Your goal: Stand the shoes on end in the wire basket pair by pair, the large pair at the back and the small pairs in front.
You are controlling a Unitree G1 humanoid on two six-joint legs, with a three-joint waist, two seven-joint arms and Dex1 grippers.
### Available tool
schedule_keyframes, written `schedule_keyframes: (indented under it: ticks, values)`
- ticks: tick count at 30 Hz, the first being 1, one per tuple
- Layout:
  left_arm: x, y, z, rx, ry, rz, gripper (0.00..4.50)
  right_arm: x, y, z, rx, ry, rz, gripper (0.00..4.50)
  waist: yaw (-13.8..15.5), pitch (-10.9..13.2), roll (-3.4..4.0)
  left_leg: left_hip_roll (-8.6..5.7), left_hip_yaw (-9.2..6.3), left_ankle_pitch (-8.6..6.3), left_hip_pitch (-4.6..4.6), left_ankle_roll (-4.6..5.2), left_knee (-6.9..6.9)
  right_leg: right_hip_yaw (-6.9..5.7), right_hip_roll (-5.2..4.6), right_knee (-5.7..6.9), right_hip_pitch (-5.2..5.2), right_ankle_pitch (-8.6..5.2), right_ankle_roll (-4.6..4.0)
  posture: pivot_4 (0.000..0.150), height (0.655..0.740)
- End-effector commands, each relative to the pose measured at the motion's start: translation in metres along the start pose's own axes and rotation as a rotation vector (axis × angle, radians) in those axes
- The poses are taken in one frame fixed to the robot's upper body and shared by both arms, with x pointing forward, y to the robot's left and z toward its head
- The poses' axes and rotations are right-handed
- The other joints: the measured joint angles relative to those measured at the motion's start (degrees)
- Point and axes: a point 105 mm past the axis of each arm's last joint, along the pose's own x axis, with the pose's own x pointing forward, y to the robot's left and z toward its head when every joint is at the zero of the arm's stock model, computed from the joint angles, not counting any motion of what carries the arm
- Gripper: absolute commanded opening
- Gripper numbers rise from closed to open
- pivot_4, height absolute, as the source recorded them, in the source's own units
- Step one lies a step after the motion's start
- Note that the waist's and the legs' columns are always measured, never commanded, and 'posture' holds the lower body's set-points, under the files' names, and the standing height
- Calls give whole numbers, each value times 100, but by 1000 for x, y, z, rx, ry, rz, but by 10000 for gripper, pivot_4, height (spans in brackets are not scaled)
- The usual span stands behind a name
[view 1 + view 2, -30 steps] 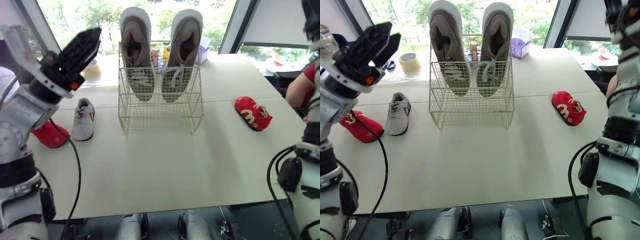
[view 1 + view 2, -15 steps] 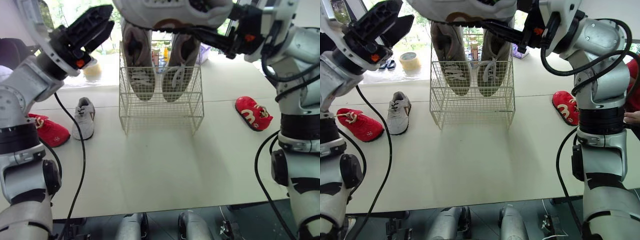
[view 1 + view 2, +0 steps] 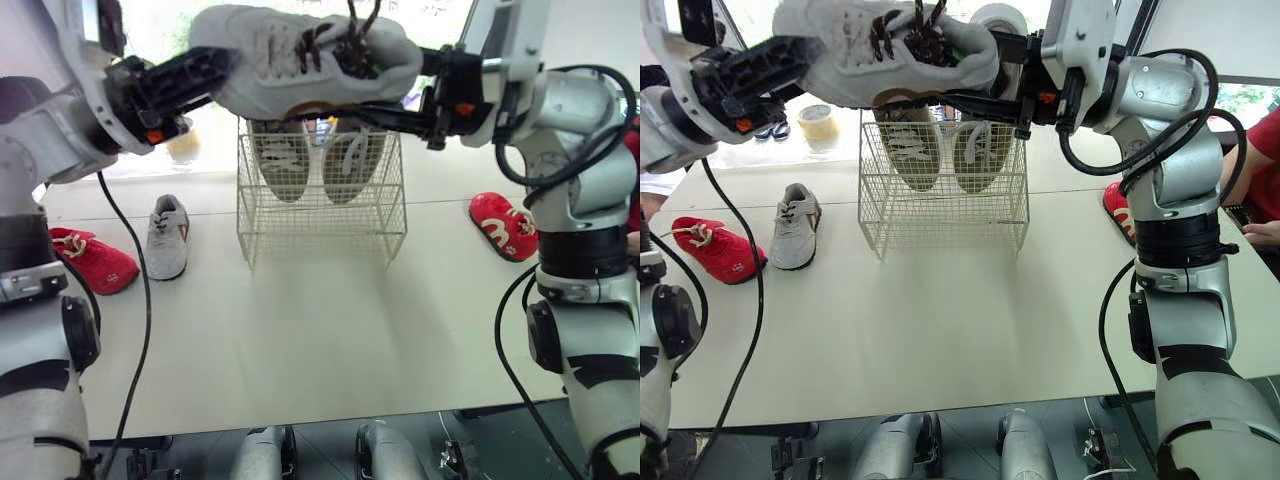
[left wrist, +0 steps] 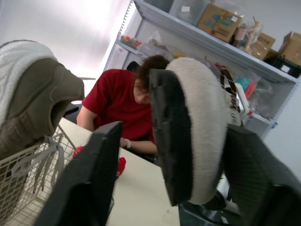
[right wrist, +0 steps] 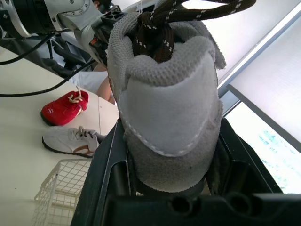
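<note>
Heel of the small grey shoe [image 3: 290,70] is pinched in your right gripper [image 3: 410,88]; your left gripper [image 3: 205,75] is spread around the toe. It lies crosswise, level, above the wire basket [image 3: 320,228], whose front is free before the large pair [image 3: 280,165].

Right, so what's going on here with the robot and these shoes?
The robot holds a grey shoe with brown laces above the wire basket: right claw shut on the heel, left claw open around the toe. The large pair already stands on end in the basket. A small grey shoe and two red shoes lie on the table.
</note>
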Motion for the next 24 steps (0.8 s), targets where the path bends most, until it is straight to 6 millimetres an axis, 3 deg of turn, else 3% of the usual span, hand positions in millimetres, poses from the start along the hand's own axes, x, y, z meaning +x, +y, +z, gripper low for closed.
schedule_keyframes:
  ticks: [1,3,6,9,12,17,21,24]
  values:
    - [-2,-8,11,42,-24,-16,10615,0,-3,21,-61,-51,-3,14630,-5,0,0,0,-1,0,0,0,0,0,0,1,0,0,0,1500,7351]
    - [-3,-7,11,50,-25,-7,2672,-2,-2,19,-44,-37,-2,14630,-6,0,0,1,-5,0,0,0,0,0,0,2,-1,0,0,1500,7351]
    - [-11,-8,17,43,-99,-4,2402,-9,-2,10,37,-22,-23,27717,3,0,0,2,-6,0,0,0,0,0,0,2,-1,0,0,1500,7351]
    - [-19,-9,23,45,-228,9,2402,-24,-11,5,203,-78,-150,43200,15,0,-1,8,-16,0,0,1,2,0,-5,3,2,0,0,1500,7351]
    - [-23,-12,25,53,-344,21,2402,-41,-22,0,395,-151,-315,44166,16,2,-4,8,-17,0,-2,2,4,0,-12,5,2,1,0,1500,7351]
    - [-20,-16,22,46,-535,42,2402,-62,-34,2,848,-534,-553,44166,20,0,-6,10,-22,0,0,2,5,0,-15,6,7,3,-1,1500,7351]
    - [-1,-8,11,42,-623,57,2402,-27,-19,-6,1176,-799,-631,44166,5,-3,-6,10,-17,1,6,2,1,0,-13,9,8,4,-2,1500,7351]
    - [11,-3,7,20,-672,40,2402,5,-9,-4,1248,-856,-644,44166,-3,-4,-4,2,-12,1,6,1,1,0,-1,9,6,4,-2,1500,7351]
